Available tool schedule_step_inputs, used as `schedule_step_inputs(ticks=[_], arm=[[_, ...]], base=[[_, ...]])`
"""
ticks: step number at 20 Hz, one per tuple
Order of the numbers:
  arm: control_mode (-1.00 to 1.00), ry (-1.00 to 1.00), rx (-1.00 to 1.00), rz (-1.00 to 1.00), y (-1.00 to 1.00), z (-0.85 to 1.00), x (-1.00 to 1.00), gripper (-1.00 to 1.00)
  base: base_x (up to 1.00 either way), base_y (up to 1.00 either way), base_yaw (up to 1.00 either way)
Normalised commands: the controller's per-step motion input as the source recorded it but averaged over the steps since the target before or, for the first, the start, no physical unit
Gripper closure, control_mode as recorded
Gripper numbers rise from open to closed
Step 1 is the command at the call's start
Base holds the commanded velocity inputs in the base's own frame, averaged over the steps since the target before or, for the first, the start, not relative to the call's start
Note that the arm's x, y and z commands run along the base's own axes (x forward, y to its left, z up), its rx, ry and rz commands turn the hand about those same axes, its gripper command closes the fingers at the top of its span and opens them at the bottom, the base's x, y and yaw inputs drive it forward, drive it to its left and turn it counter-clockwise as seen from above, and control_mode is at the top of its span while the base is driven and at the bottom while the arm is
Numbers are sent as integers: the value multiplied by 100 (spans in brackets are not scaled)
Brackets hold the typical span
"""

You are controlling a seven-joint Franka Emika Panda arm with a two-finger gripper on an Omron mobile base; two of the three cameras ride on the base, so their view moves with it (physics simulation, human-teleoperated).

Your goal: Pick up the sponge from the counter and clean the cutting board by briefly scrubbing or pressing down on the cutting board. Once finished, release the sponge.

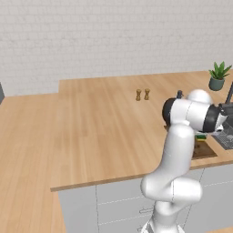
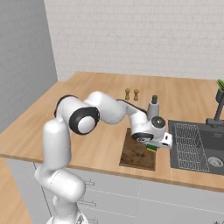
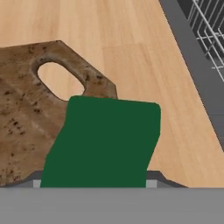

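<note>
My gripper (image 2: 154, 144) points down at the right edge of the dark brown cutting board (image 2: 138, 154) and is shut on the sponge (image 2: 152, 148). From the hand view, the sponge's dark green top (image 3: 103, 144) shows between the fingertips. It lies partly over the board's corner (image 3: 26, 118), beside the handle hole, and partly over the light wood counter (image 3: 131, 35). I cannot tell whether the sponge touches the board. In the left base view, a sliver of green sponge (image 1: 200, 136) and part of the board (image 1: 203, 150) show behind the arm's forearm.
A dark sink (image 2: 197, 148) with a wire rack (image 3: 210, 22) lies just right of the board, with a faucet (image 2: 217, 111) behind it. Two small wooden shakers (image 2: 131, 94) stand farther back. A potted plant (image 1: 218, 75) is at the far right.
</note>
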Motion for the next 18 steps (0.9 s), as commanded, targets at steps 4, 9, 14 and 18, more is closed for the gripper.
schedule_step_inputs(ticks=[4,9,14,18], arm=[[-100,-7,-2,0,0,-7,-48,100],[-100,-6,-2,0,0,-5,-51,100],[-100,-5,-2,0,0,-3,-51,100],[-100,-4,-3,0,0,-3,-49,100]], base=[[0,0,0],[0,0,0],[0,0,0],[0,0,0]])
